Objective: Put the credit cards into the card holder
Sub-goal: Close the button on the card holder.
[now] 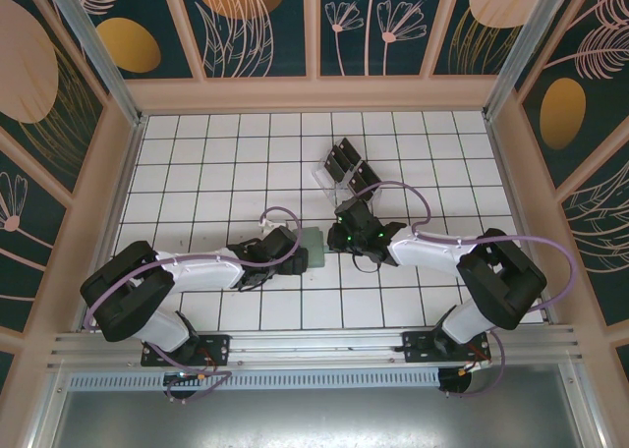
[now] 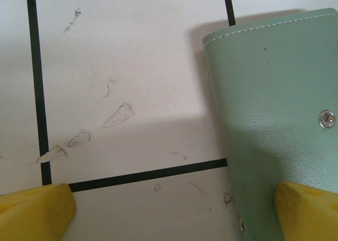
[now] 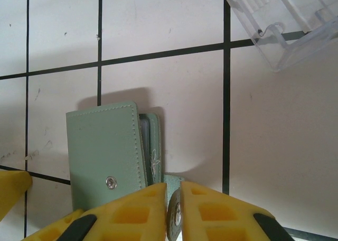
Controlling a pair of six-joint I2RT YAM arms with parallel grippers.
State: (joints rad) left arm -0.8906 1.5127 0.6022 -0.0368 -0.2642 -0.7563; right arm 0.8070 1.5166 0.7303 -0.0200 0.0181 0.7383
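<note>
The right gripper [image 3: 174, 212] is almost closed. Between its two yellow fingers it pinches a thin green flap of the card holder [image 3: 105, 146], with a round metal snap on it. The body of the card holder lies on the white tiled table [image 3: 174, 77], just ahead of this gripper and a little to its left. Behind the front panel an inner green layer shows.

The left gripper [image 2: 170, 212] is wide open and has hold of nothing. The card holder is at one side of it, and the fingertip [image 2: 309, 209] on that side overlaps the holder's edge; whether it touches cannot be told. The other fingertip is over bare tile.

Further ahead of the right gripper, to its right, stands a clear plastic rack [image 3: 280, 24]. In the top view the black credit cards [image 1: 344, 159] stand in this rack, apart from the card holder.
</note>
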